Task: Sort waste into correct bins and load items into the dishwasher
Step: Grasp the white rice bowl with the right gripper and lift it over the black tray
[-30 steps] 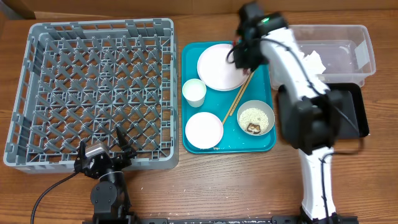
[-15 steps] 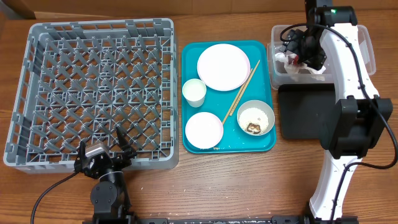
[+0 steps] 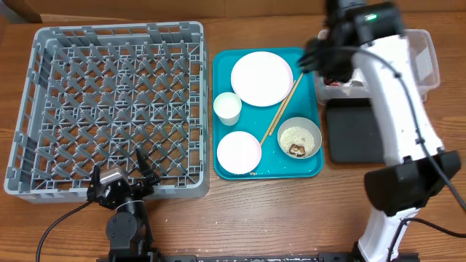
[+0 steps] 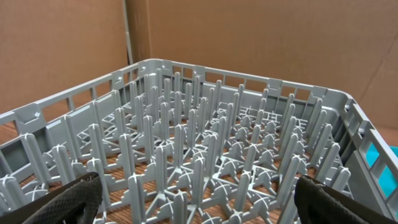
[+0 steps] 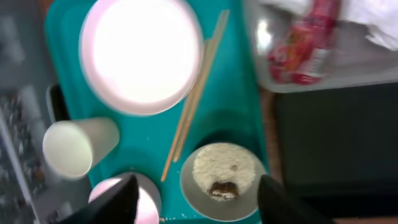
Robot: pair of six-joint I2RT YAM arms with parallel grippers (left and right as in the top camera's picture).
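Observation:
In the right wrist view the red-and-white wrapper lies in the clear tub beside a white napkin. My right gripper hangs open and empty above the right edge of the teal tray, beyond the bowl of rice with its brown scrap. Plate, chopsticks, cup and an empty bowl rest on that tray. The black tray sits below the tub. My left gripper stands open at the near edge of the grey dish rack.
The right arm crosses over the clear tub and the black tray, hiding much of both. Brown cardboard stands behind the rack in the left wrist view. Bare wooden tabletop runs along the front.
The right arm swung from above the plate to the clear tub, let go of the wrapper there, then came back left over the tray's right side. The left arm has not moved.

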